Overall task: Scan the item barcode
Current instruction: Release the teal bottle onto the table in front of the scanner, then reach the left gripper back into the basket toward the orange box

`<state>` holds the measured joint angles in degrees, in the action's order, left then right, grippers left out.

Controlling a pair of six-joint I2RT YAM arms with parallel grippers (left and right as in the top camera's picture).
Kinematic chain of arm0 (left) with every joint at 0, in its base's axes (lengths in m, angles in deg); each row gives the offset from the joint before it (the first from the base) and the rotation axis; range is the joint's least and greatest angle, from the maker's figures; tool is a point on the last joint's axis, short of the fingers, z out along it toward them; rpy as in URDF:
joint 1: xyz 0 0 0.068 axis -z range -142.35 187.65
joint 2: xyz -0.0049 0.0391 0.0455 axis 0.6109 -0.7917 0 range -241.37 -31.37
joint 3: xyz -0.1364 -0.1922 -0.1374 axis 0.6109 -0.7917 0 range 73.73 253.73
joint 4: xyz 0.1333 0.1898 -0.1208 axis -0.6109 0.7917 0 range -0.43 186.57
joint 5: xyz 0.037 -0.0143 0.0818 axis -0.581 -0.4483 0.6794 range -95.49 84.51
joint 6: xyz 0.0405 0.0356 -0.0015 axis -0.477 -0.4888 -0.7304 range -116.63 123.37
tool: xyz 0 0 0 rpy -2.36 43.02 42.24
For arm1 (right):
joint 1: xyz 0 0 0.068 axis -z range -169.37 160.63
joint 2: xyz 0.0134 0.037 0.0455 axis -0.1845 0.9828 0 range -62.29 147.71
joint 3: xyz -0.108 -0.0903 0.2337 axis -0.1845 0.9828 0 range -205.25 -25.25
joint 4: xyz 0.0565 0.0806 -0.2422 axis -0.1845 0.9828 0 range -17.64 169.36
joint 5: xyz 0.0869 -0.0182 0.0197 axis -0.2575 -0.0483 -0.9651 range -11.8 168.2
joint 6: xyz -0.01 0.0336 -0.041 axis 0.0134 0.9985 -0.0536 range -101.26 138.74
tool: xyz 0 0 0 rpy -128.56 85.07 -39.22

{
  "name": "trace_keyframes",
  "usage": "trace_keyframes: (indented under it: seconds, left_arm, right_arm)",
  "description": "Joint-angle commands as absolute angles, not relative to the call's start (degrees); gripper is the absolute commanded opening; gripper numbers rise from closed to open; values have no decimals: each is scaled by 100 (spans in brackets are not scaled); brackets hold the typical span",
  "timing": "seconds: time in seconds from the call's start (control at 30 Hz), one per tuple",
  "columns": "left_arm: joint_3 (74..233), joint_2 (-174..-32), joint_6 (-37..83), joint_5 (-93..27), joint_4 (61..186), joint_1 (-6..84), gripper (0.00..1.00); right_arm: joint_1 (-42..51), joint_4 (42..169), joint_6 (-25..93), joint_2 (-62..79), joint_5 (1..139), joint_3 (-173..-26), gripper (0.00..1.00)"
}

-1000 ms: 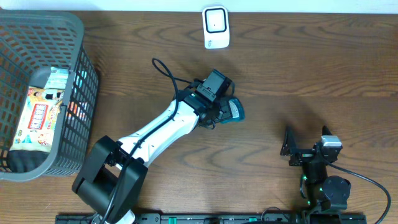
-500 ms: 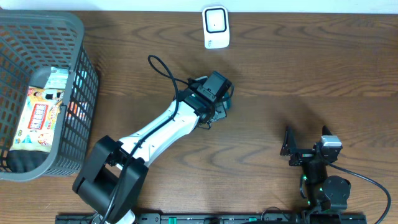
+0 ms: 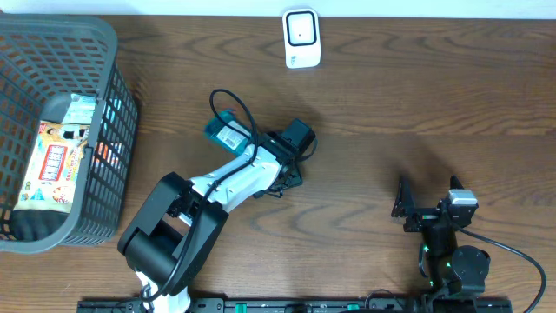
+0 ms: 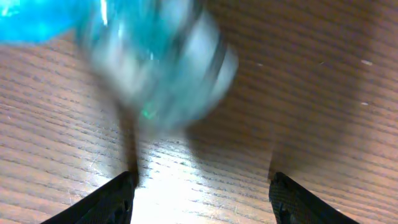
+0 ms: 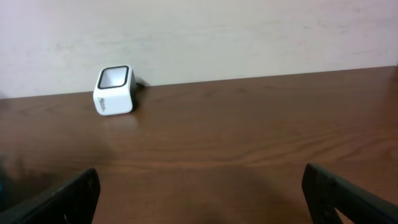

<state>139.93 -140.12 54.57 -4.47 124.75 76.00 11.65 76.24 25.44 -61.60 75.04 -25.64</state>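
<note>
Left arm and item, between grips. The arm lies folded across the middle of the table. The left gripper stands released, its jaws apart over bare wood with nothing between them. The teal item lies free on the tabletop just beyond the fingertips. In the wrist view it is too blurred to show whether it is at rest. A pale label shows on its upper side, but its print is too small to read. The white scanner sits at the far edge, well apart from the item. The right gripper is parked near the front edge, spread wide and empty.

The step in hand is judged to be a re-grasp. The next move calls for closing on the item's body and carrying it to the scanner, label turned towards the window.

The table is dark-grained wood. A grey mesh basket at its left end holds a printed packet. A plain pale wall stands behind.
</note>
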Motion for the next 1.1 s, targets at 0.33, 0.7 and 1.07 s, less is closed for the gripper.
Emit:
trace_keyframes:
  seconds: [0.33,0.7,1.07]
  left_arm:
    - [14074,-12221,4561,-487,12943,7626,80]
    - [14773,-9522,3389,2884,13087,7255,98]
    - [14996,-8436,4301,3013,12781,3515,98]
  right_arm:
    - [1213,7643,2507,-6191,7509,-2557,99]
    - [1213,7645,2507,-6191,7509,-2557,99]
    - [1213,7645,2507,-6191,7509,-2557,99]
